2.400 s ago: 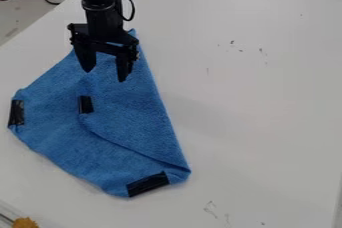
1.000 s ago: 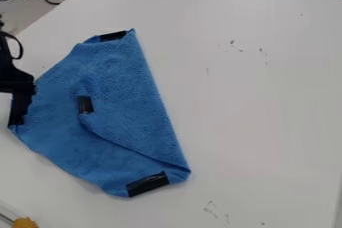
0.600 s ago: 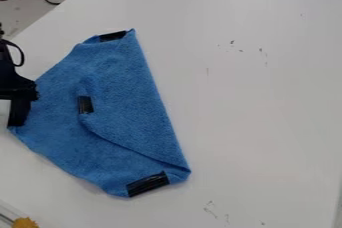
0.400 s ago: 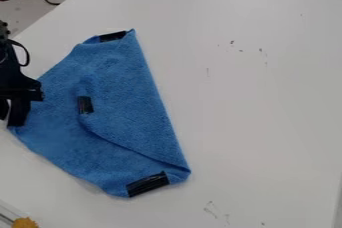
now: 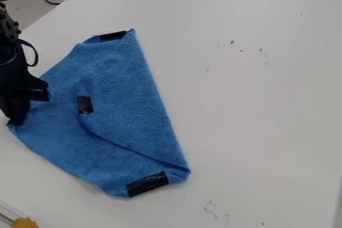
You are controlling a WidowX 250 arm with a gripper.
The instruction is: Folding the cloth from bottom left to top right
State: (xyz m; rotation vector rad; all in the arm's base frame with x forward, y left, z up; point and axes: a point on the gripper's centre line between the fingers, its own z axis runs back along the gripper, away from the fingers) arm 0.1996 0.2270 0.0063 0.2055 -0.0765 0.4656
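On the left half of the white table [image 5: 234, 97], the blue cloth [image 5: 127, 92] is lying flat-ish with one flap already turned in over it, so I'd call the job partly done at best. That long straight side on the right looks like a crease to me, and the middle tape strip [image 5: 85, 104] probably marks the flap's corner. Two more, the top tape strip [image 5: 113, 36] and the lower tape strip [image 5: 147, 184], sit near other corners, and my guess is they're there as grab markers. Going outward, the black gripper [image 5: 15, 120] is right down at the cloth's far left corner, which makes sense if that's the bit meant to go up and across to the right. Can't tell from where I'm standing whether the claw is apart, together or clamped on fabric. If the bite is shallow, I'd expect the corner to slip out on the lift. Off at the bottom left there's some fuzzy yellow thing [image 5: 25, 222], not involved. As for what's different: a couple of seconds back the gripper was over the upper part of the cloth, covering the top strip; now it's at the left corner and that strip is in plain sight. Cloth itself looks unmoved.
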